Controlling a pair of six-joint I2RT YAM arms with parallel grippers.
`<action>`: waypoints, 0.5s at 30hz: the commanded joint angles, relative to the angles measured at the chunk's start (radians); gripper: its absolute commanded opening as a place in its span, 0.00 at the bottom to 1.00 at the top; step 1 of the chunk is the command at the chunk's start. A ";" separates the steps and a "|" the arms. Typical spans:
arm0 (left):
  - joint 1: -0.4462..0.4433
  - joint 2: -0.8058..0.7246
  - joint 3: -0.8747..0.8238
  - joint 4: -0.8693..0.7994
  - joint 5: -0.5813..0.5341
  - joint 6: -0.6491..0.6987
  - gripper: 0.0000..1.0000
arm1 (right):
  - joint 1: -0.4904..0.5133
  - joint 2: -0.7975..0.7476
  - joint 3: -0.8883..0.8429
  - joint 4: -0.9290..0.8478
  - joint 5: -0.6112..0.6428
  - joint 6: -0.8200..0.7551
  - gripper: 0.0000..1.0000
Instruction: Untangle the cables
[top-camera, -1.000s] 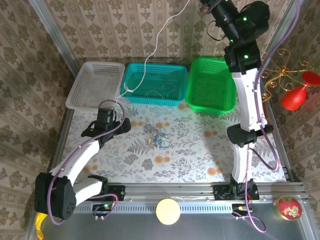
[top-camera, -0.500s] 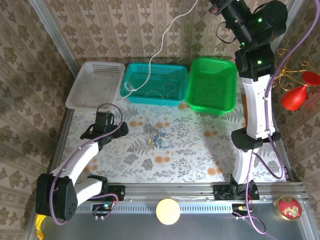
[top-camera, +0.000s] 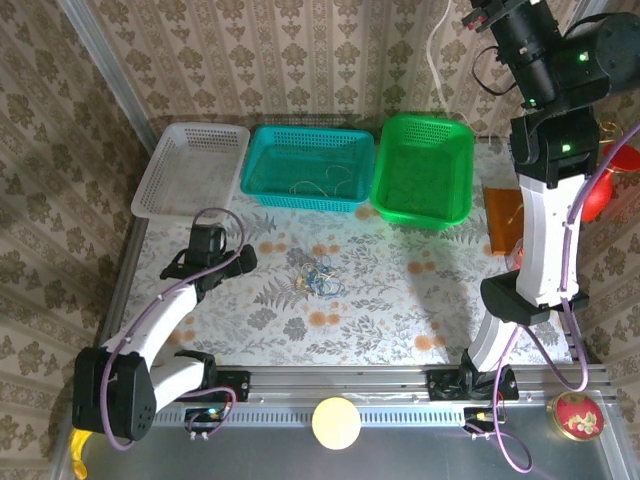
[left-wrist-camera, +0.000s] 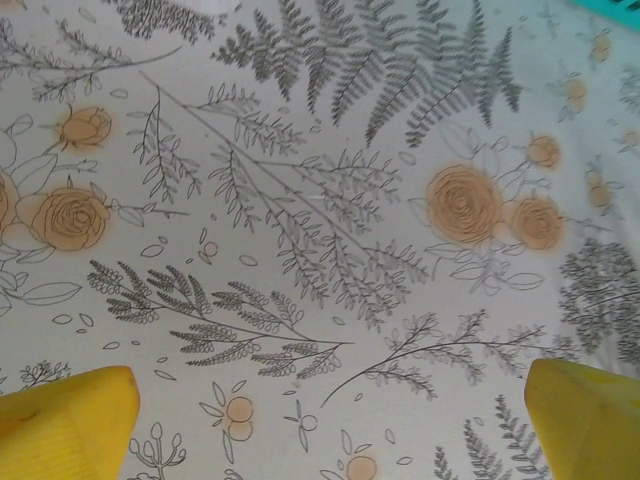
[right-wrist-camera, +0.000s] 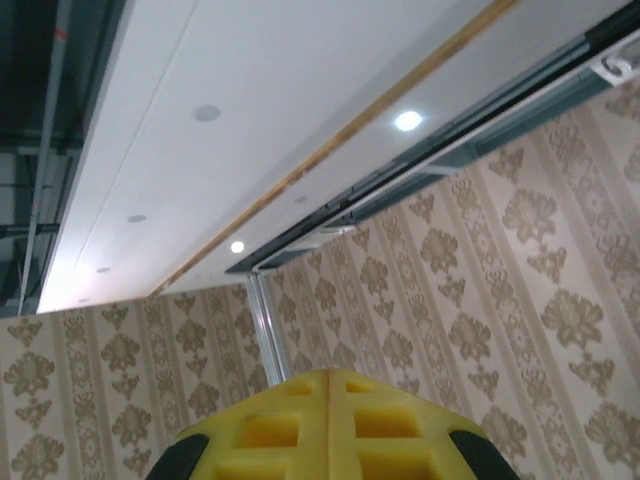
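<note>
The cables (top-camera: 320, 275), a small clump of thin blue and yellowish wires, lie mid-table on the floral cloth. My left gripper (top-camera: 207, 238) hovers low to their left; in its wrist view the left gripper (left-wrist-camera: 330, 430) is open over bare cloth, its yellow fingers (left-wrist-camera: 65, 420) far apart. My right gripper (top-camera: 478, 18) is raised high at the back right, its fingers pressed shut in the wrist view (right-wrist-camera: 330, 420). A white cable (top-camera: 435, 55) hangs from it, its lower end dangling behind the green basket (top-camera: 420, 215).
Three baskets line the back: a white basket (top-camera: 190, 205), a teal basket (top-camera: 310, 200) with thin wires lying in it, and the green one. An orange object (top-camera: 500, 215) sits at the right edge. Wallpapered walls enclose the table.
The right arm has swung right and higher, pulling the white cable out of the teal basket and over towards the green one. The left arm has barely moved.
</note>
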 joint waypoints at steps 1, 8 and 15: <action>0.009 -0.048 0.027 0.009 0.038 0.011 1.00 | 0.002 0.023 -0.069 -0.052 -0.064 0.011 0.00; 0.011 -0.105 0.074 -0.022 0.089 -0.031 1.00 | 0.036 0.021 -0.235 -0.018 -0.076 -0.015 0.00; 0.012 -0.148 0.149 -0.075 0.115 -0.054 1.00 | 0.069 0.172 -0.164 -0.005 -0.063 -0.016 0.00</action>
